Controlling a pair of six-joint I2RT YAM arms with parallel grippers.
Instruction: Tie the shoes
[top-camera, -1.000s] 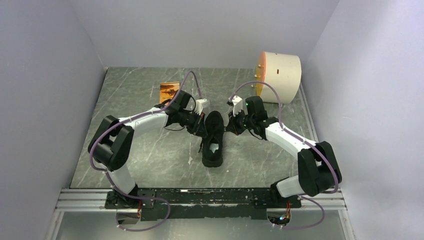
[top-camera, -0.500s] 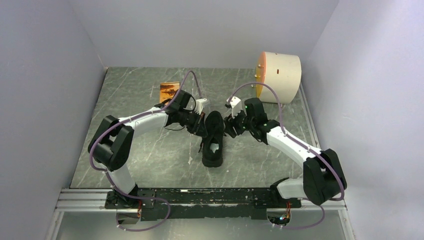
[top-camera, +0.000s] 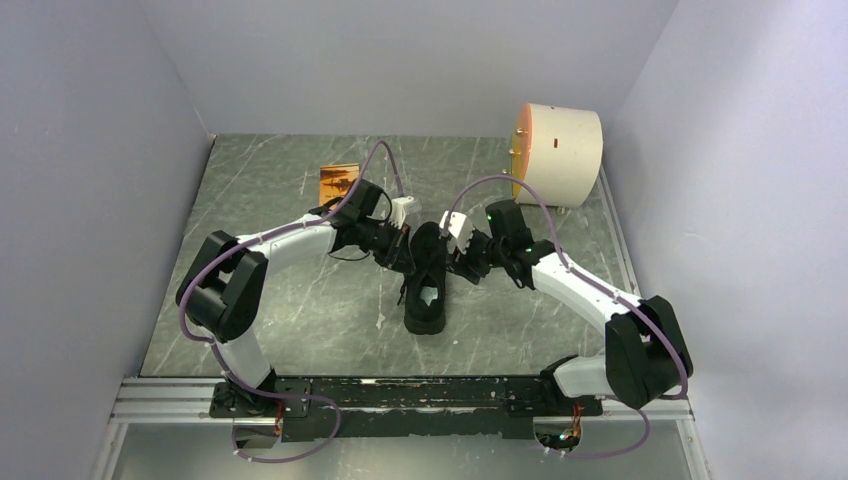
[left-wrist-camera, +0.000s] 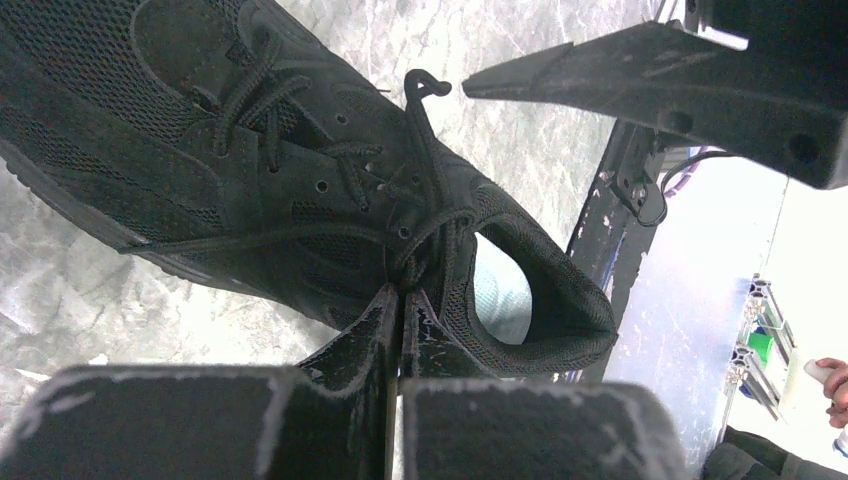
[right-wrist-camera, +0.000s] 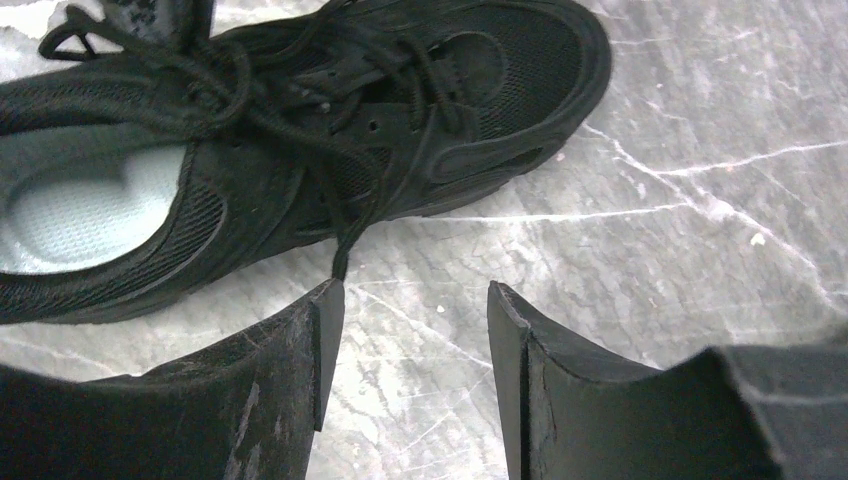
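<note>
The shoe (top-camera: 427, 280), a black low-top sneaker with a pale insole, lies mid-table with its toe toward the back. My left gripper (top-camera: 405, 262) sits at its left side. In the left wrist view that gripper (left-wrist-camera: 402, 300) is shut, pinching the thin black laces (left-wrist-camera: 420, 235) right at the collar. My right gripper (top-camera: 460, 262) is at the shoe's right side. Seen from the right wrist, it (right-wrist-camera: 412, 300) stands open above bare table, and a loose lace end (right-wrist-camera: 340, 262) hangs just off its left fingertip. A loose lace loop (right-wrist-camera: 75, 25) shows by the shoe's collar (right-wrist-camera: 200, 215).
A white cylinder with an orange face (top-camera: 560, 140) stands at the back right. A small orange-brown square (top-camera: 338, 183) lies behind my left arm. Grey walls close in on both sides. The marbled table (top-camera: 300, 300) carries only the shoe in its middle.
My right gripper has opened and turned, staying beside the shoe. The left gripper stays shut in the same place.
</note>
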